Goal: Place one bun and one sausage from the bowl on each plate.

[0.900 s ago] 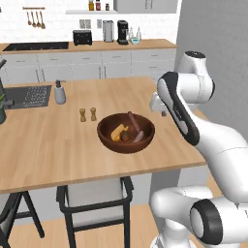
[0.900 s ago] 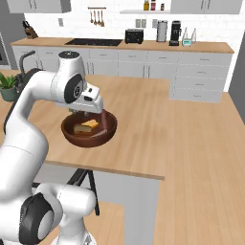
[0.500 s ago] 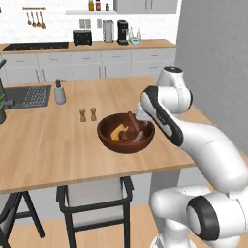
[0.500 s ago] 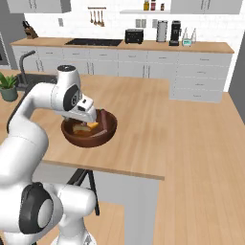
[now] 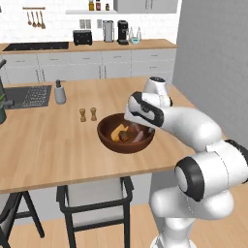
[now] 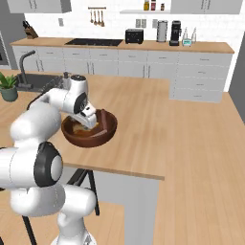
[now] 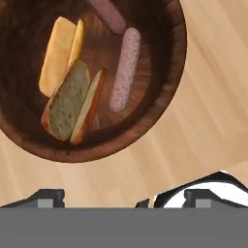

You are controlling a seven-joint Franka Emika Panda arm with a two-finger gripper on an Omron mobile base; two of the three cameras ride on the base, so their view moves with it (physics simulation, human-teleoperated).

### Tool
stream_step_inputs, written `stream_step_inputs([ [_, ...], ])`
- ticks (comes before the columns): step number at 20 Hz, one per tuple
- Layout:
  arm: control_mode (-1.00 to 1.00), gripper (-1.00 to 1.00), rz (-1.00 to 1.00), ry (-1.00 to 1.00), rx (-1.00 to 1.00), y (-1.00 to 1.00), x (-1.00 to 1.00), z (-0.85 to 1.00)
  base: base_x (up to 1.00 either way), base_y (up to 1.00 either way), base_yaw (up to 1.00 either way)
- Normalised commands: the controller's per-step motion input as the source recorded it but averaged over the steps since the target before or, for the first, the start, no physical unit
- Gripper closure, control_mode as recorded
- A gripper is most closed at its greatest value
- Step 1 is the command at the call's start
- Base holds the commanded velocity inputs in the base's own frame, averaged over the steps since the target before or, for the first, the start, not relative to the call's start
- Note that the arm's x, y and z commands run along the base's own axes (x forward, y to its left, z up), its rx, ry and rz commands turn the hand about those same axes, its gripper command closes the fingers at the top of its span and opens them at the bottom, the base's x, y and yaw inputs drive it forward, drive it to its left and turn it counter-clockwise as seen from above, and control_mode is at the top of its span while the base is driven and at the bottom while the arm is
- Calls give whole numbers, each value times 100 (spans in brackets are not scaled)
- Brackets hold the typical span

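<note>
The dark reddish-brown wooden bowl stands on the wooden island counter. In it lie a yellow bun, a darker greenish-brown bun and two pinkish sausages. My gripper hangs just above the bowl's near rim, tilted toward its contents. It is open, its fingertips far apart with nothing between them. The plates are out of view.
Salt and pepper shakers stand left of the bowl, with a soap dispenser and a sink beyond them. A potted plant sits at the far left. A chair is tucked under the counter's front edge.
The arm has folded down from a raised pose beside the bowl, and the hand has dropped low over the bowl. The jaws have spread wide.
</note>
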Motion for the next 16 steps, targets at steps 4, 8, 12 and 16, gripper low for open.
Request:
stream_step_inputs([
  [4,-100,-100,-14,36,11,0,75,-36,0,0,0],
  [8,-100,-100,-4,35,13,0,45,-36,0,0,0],
  [12,-100,-100,0,16,3,9,30,-49,0,0,0],
  [16,-100,-100,-4,3,0,37,34,-32,0,0,0],
])
